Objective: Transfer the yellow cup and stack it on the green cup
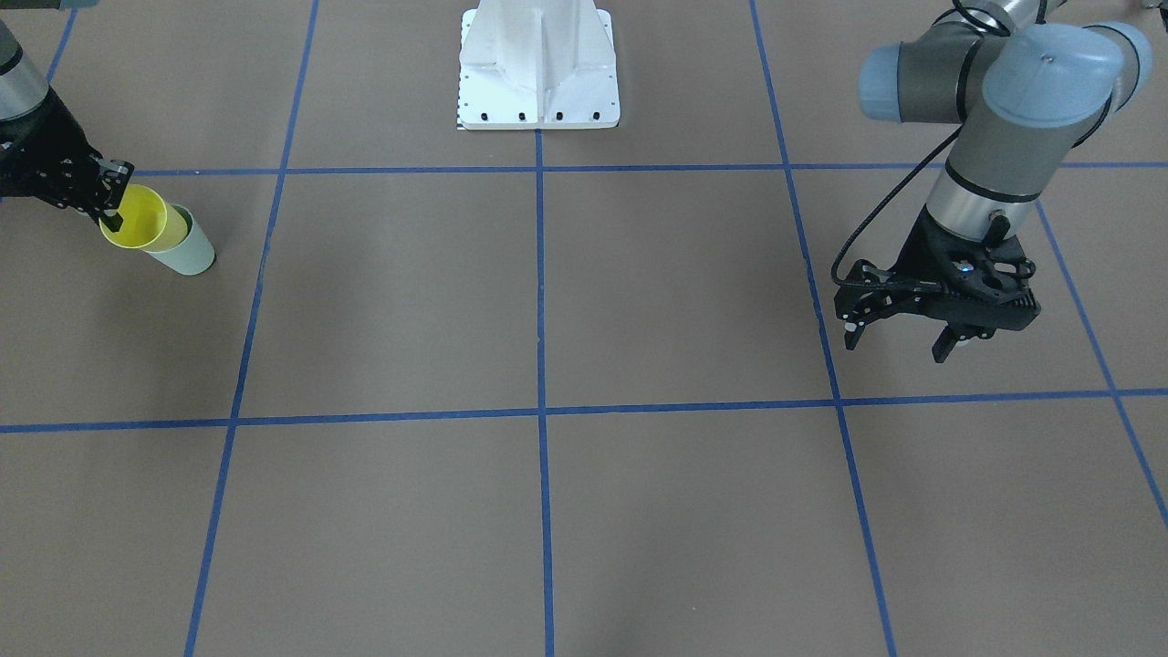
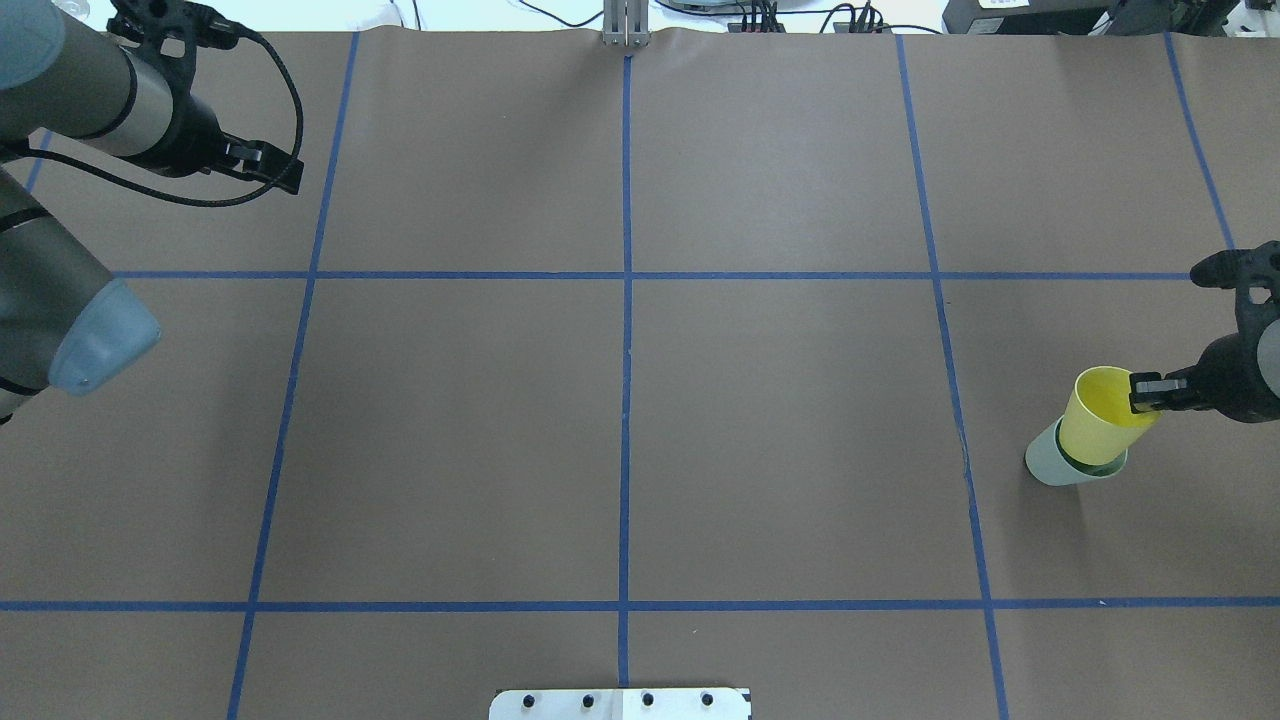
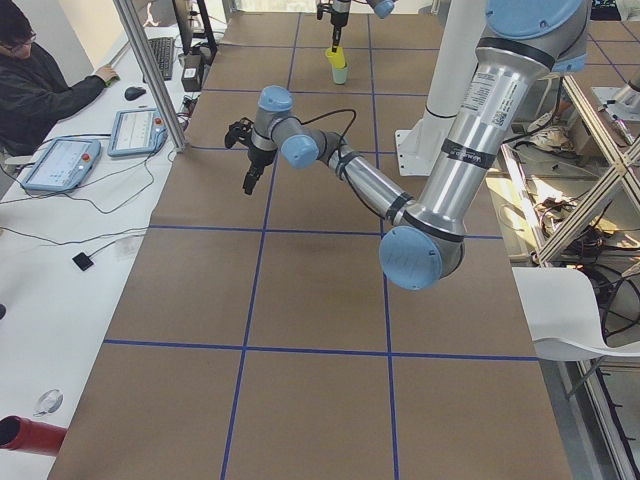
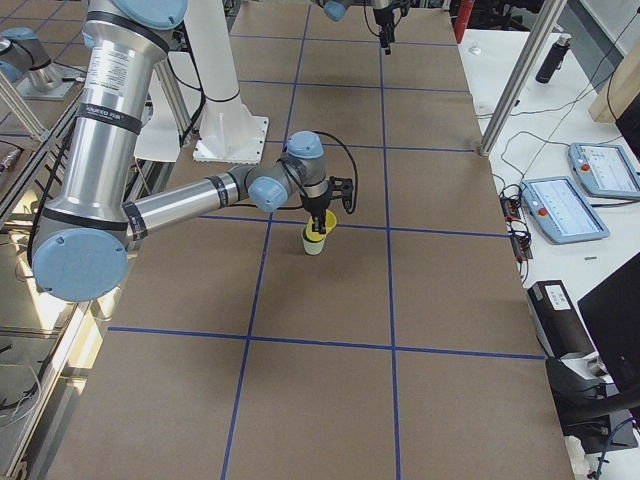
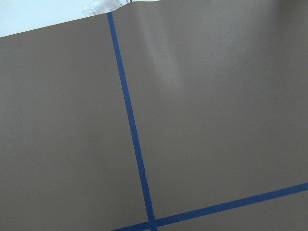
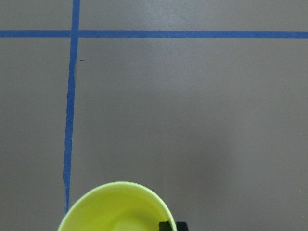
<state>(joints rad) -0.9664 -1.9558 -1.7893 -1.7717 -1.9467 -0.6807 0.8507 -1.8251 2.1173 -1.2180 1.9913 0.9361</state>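
The yellow cup (image 2: 1098, 418) sits with its lower part inside the green cup (image 2: 1048, 466), which stands on the table at the robot's right. Both lean a little in the overhead view. My right gripper (image 2: 1146, 392) is shut on the yellow cup's rim, one finger inside and one outside. In the front-facing view the yellow cup (image 1: 137, 219), green cup (image 1: 189, 253) and right gripper (image 1: 111, 210) are at the left edge. The right wrist view shows only the yellow cup's rim (image 6: 115, 204). My left gripper (image 1: 899, 339) is open and empty above the table, far from the cups.
Brown table cover with a grid of blue tape lines (image 2: 627, 300). The white robot base (image 1: 538, 68) stands at the table's near edge. An operator (image 3: 40, 75) sits at a side desk with tablets, off the table's far side.
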